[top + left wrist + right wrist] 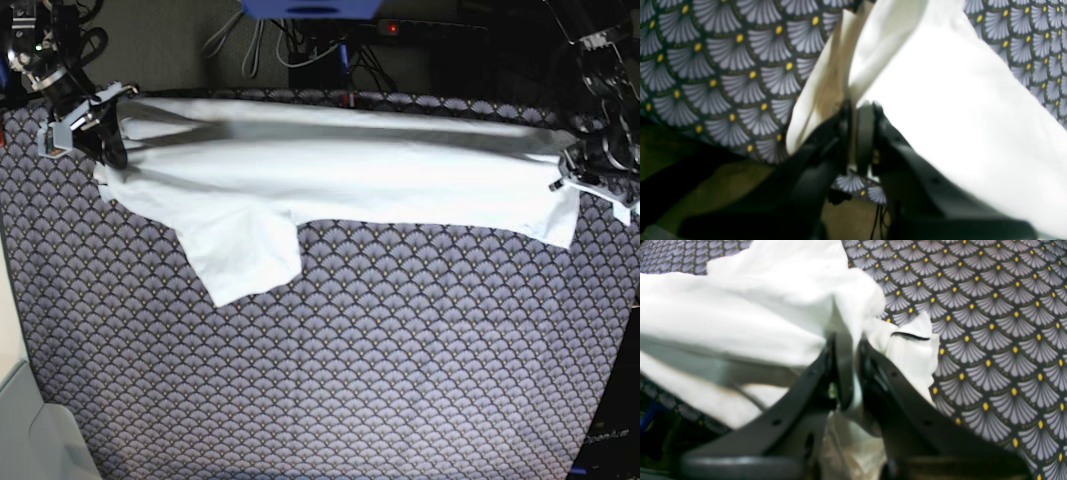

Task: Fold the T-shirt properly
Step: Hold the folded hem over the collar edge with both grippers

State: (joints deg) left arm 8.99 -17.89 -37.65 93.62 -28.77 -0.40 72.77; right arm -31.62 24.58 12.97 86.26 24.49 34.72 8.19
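While both arms hold the T-shirt point(340, 175) stretched across the far edge of the table point(380, 360), the cloth hangs between them as a long, doubled band, and that looks like the point of the hold: tension from two ends keeps the fold line straight and the layers from bunching. One short sleeve point(245, 255) droops out of the band toward the near side and lies flat on the patterned tablecloth, so the fold seems only partly made.

The right gripper point(848, 373) sits at the far corner on the left of the base view. Its fingers point(840, 366) are drawn narrow, pinching a wad of white fabric between them, with more cloth spilling over and beside the clamp. The arm reaches in from the outer edge, with the wrist angled down toward the table.

The left gripper point(862, 133) holds the opposite end, at the right of the base view. Its fingers point(865, 130) are likewise nearly together, with a thin edge of the shirt caught in the slit; the cloth rises from them in two sheets, one shaded, one bright. This arm also comes in from its own side, with the wrist low and near the table edge.

Judging from this, the next move probably needs both ends carried together, or the sleeve tucked in first. Uneven pull could skew the band or slip a corner free.
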